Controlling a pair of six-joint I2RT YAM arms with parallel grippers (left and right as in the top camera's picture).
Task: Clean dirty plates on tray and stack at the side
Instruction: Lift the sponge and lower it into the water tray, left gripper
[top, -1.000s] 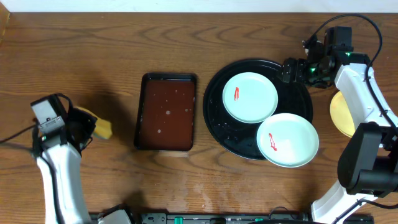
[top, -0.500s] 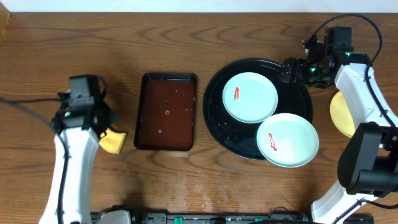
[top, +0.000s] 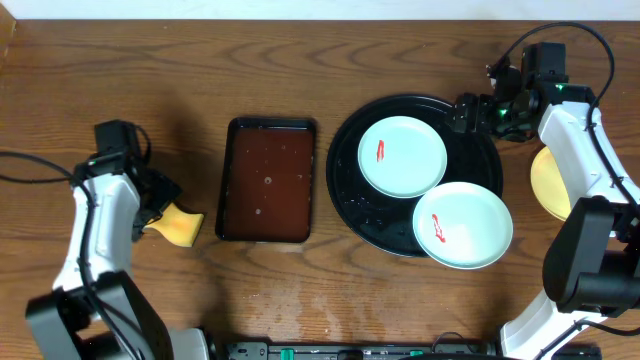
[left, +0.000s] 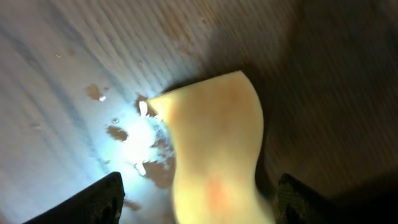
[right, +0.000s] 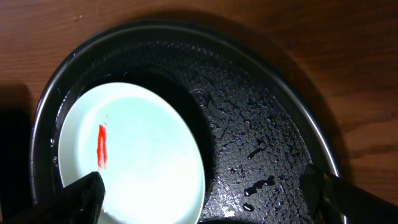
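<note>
Left arm has edged toward 3 o'clock compared with a second ago, and the left gripper (left: 198, 202) has let go. Its fingers now stand wide on either side of the yellow sponge (top: 181, 228). The sponge lies on the table (top: 300, 300) just at 9 o'clock of the dark-brown tray (top: 267, 180), with a few wet spots beside it. Nothing on the right side has budged.

My read is that the sponge is parked and nothing is being wiped right now. Whether it's getting regripped or dropped for good, I can't tell.

The right gripper (top: 468, 110) hovers wide open and empty over the 1 o'clock rim of the black tray (top: 347, 192).

Head count:
- **Plates:** three in all. Two are mint-white with a red smear each, so both look dirty to me.
  - The upper mint-white plate (top: 402, 156) sits inside the black tray toward 12 o'clock.
  - The lower mint-white plate (top: 462, 225) is at 5 o'clock and overhangs the rim.
  - The yellow plate (top: 546, 185) is on the table at 3 o'clock of the black tray, half hidden by the right arm. There's no smear on the part I can see.
- **Trays:** two.
- **Sponges:** one.

No stack yet, so there's plenty left to do.
</note>
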